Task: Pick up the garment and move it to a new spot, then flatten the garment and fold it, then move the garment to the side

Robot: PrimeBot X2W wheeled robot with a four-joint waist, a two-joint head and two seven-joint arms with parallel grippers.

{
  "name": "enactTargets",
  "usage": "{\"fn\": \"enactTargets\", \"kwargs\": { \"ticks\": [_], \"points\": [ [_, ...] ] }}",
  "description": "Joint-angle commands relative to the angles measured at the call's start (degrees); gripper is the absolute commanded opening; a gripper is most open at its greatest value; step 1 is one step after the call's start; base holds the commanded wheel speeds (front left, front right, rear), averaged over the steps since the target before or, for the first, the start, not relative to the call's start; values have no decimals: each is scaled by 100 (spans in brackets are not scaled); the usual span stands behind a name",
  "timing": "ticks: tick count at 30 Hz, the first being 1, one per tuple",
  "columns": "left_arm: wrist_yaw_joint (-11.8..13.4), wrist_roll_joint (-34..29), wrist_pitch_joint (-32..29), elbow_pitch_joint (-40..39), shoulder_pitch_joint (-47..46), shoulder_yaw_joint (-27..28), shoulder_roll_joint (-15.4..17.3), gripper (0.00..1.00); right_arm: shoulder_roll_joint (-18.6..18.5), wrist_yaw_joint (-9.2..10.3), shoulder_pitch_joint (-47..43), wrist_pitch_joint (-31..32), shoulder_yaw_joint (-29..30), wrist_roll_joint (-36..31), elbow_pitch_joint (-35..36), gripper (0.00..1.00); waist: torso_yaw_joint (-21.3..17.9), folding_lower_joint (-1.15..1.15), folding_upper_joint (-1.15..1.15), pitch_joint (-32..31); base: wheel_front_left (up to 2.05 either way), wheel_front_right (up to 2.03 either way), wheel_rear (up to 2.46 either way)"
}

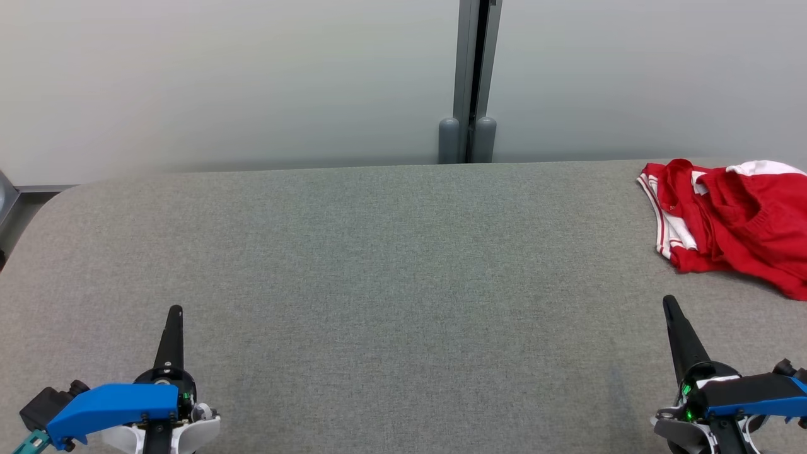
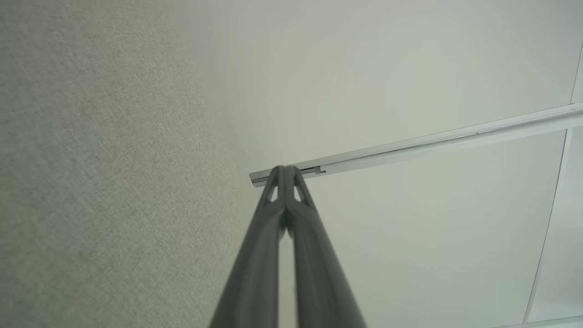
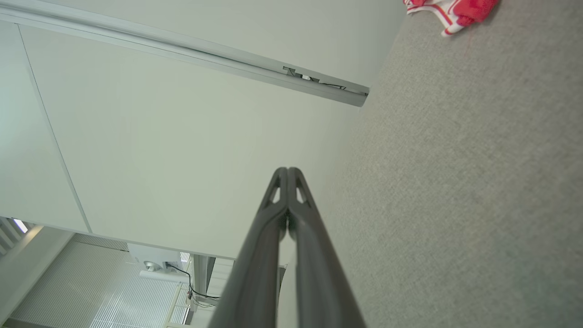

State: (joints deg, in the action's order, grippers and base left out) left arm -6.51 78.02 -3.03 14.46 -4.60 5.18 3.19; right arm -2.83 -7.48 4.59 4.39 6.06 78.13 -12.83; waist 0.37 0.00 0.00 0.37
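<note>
The grey worktop offers open surface from its rounded far left corner across the middle. The crumpled red garment lies at the far right corner. The left gripper and right gripper sit near the front edge with fingers together, holding nothing.

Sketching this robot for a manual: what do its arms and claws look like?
The left claw and right claw each have two long dark grey tapering fingers with triangular cut-outs near the tips. Blue covers top white wrist housings.
</note>
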Motion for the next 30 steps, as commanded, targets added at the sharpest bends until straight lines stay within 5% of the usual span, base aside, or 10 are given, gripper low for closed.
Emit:
{"fn": "enactTargets", "kwargs": {
  "ticks": [1, 30],
  "points": [
    [-35, 120, -44, -46, -101, 48, -5, 0, -11, -2, 124, 16, 21, 131, 1, 0, -1, 0, 0, -1, 0, 0, 0],
    [-121, 1347, -345, -53, -192, 139, -35, 0, -8, -2, 191, 210, 55, 1343, -122, 0, -33, 0, 0, -18, 0, 0, 0]
  ]
}}
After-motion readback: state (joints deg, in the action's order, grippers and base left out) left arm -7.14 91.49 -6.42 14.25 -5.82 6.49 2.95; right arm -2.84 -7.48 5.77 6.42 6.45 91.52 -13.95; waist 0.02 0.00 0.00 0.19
